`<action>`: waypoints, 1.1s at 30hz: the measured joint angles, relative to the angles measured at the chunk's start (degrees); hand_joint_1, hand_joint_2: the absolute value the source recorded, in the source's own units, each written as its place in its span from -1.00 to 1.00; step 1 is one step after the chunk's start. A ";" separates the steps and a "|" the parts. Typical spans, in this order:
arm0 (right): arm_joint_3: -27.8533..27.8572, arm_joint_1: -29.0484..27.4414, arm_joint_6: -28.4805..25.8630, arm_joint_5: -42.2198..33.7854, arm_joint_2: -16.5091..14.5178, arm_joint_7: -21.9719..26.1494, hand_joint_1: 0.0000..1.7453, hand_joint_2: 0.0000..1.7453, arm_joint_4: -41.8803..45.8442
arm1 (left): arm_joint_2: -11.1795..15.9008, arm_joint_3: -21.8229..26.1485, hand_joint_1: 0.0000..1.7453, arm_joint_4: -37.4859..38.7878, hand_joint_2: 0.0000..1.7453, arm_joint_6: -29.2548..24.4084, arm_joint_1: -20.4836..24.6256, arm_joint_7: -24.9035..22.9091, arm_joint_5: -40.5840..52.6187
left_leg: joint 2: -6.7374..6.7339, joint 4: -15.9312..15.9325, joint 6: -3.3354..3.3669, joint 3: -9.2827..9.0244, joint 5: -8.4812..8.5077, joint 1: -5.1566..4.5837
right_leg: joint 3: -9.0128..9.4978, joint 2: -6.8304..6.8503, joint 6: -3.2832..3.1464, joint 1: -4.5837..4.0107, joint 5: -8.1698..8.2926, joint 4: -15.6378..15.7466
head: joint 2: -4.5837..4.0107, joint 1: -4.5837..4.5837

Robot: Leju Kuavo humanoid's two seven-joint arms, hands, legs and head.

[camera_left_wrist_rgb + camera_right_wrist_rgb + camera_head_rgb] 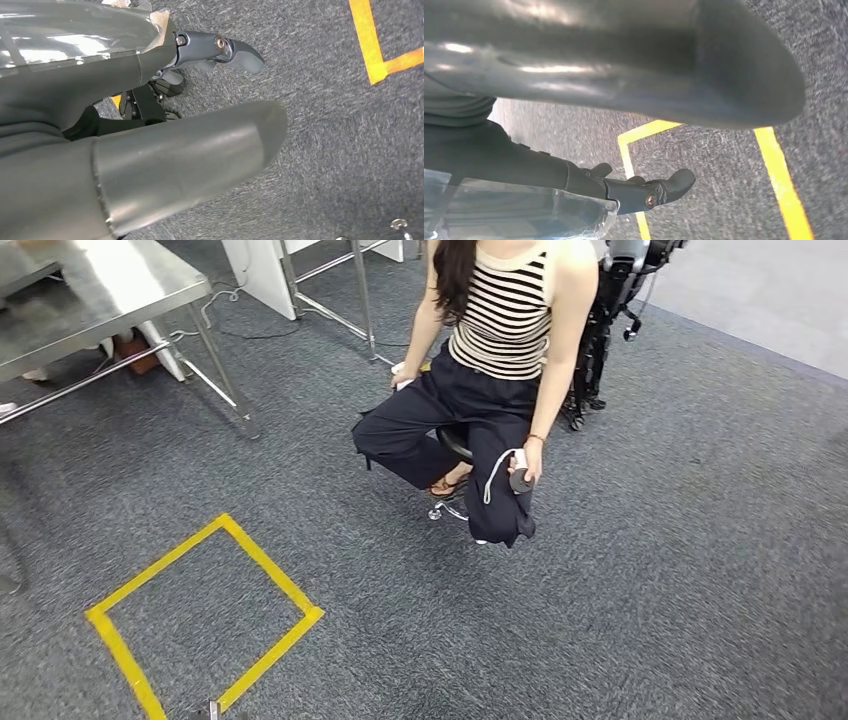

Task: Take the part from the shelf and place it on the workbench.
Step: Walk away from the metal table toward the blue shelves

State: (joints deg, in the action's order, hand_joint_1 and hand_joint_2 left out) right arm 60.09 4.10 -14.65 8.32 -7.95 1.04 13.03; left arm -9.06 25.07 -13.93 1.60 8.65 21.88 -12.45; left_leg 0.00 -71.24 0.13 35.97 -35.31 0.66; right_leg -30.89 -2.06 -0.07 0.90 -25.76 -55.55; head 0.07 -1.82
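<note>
A seated person (490, 390) is ahead, metal table (90, 300) far left, taped square (205, 615) near left.

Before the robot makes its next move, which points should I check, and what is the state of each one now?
1. Left hand holds nothing: ok.
2. Right hand holds nothing: ok.
3. Shelf with the part seen ahead: not ok, the head view faces carpet.
4. Path ahead free: not ok, a seated person is close in front.
5. Yellow tape square on the floor unobstructed: ok.
6. Metal table is the workbench: cannot tell.
</note>
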 joint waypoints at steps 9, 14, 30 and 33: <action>0.17 -0.12 0.60 0.64 -0.13 0.16 -1.00 -1.00 -0.08 | 0.38 0.03 -1.00 0.09 -1.00 0.20 0.01 0.65 -0.46 | 2.22 14.65 1.95 -6.16 7.59 0.27 | -2.50 -3.33 2.13 0.02 0.01 -1.98 | 0.00 0.10; 0.17 0.02 0.56 0.66 -0.05 0.12 -1.00 -1.00 -0.20 | 0.46 0.03 -1.00 0.17 -1.00 0.40 -0.52 0.85 -0.29 | -1.97 15.04 2.93 -5.75 8.00 -0.17 | -9.77 1.36 1.81 0.00 -6.88 -17.56 | 0.00 0.92; 1.11 0.03 -0.10 -0.27 -0.24 0.05 -1.00 -1.00 -0.32 | 0.38 -0.15 -1.00 0.29 -1.00 0.71 -0.20 0.32 0.82 | -0.06 -0.93 -0.12 0.78 -0.61 0.07 | 0.02 0.36 -0.05 -0.21 -0.37 -0.39 | 0.00 -0.03; 1.19 -0.08 -0.12 -0.25 -0.36 0.05 -1.00 -1.00 -0.33 | 0.42 -0.15 -1.00 0.29 -1.00 0.68 -0.07 0.30 0.83 | 1.71 7.53 0.37 -3.07 5.13 0.18 | 0.09 -1.94 -0.02 -0.27 -0.34 -0.67 | 0.00 -0.06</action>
State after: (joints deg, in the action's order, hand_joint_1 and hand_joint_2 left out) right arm 61.28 4.02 -14.78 8.07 -8.31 1.09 12.70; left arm -8.64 24.92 -13.64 2.27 8.58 22.19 -11.62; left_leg 1.72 -63.71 0.50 32.90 -30.18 0.84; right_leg -30.81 -4.00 -0.09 0.63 -26.10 -56.22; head 0.07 -1.89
